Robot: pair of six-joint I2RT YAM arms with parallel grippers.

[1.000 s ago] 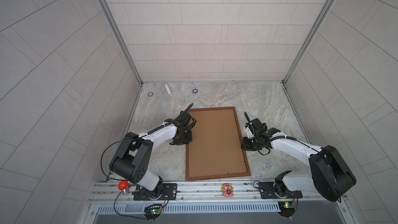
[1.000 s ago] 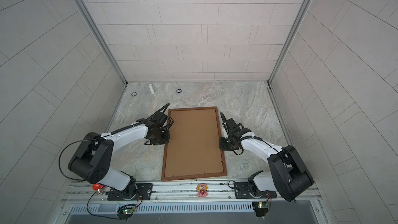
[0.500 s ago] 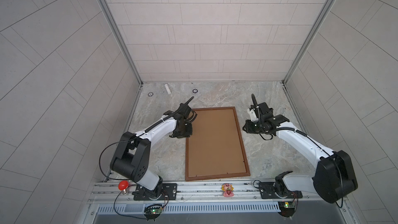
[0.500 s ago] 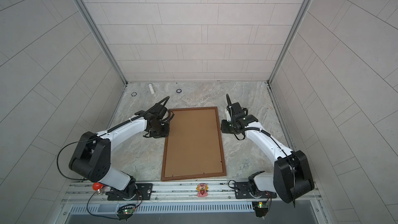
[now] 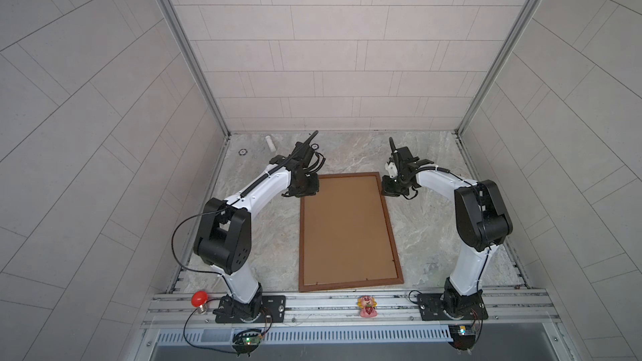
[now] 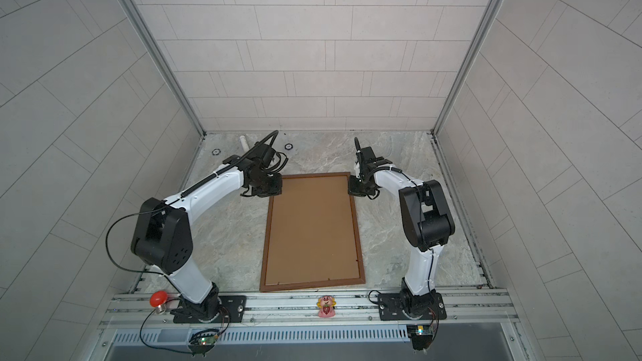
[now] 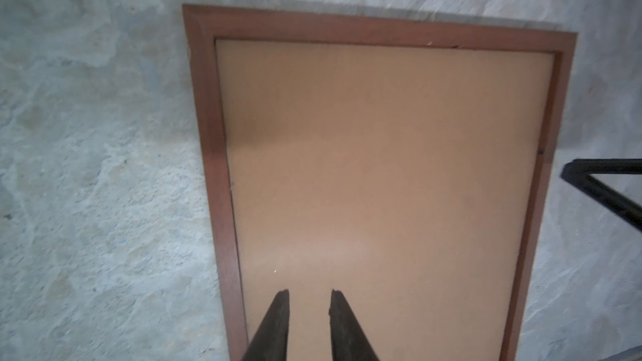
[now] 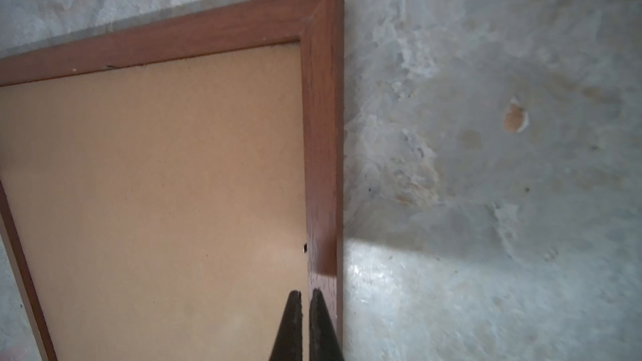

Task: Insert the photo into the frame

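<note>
- Broadly, pale tiled walls (image 5: 330, 46) close the cell at 9, 12 and 3 o'clock. The 6 o'clock side is a slotted metal base rail (image 5: 312, 303) that carries both arm bases.
- The table (image 5: 434, 237) is grey veined marble, flat and matt. It has bare stretches at 9 and 3 o'clock of the frame and a bare band toward 12 o'clock.
- The frame (image 5: 351, 284) lies flat mid-table in both top views, long sides running 12 to 6 o'clock and the near end skewed slightly toward 5 o'clock. Its 6 o'clock edge sits just beside the base rail; the other three edges stand well apart from the walls.
- A plain brown backing board (image 5: 347, 230) fills the frame edge to edge. The photo does not show, and whether it lies beneath cannot be told.
- The left gripper (image 7: 308, 293) is at the frame's 11 o'clock corner, fingers parted with nothing between them and tips over the board just inside the moulding.
- The right gripper (image 8: 305, 293) is at the 1 o'clock corner, fingers nearly closed and holding nothing. Its tips are over the seam between board and moulding; contact cannot be told.
- A white cylinder (image 5: 271, 142) and two black rings (image 5: 242, 151) lie at 11 o'clock near the back wall.
- A red bulb (image 5: 198, 298) sits at 7 o'clock and a pink figurine (image 5: 367, 305) at 6 o'clock on the base rail.
</note>
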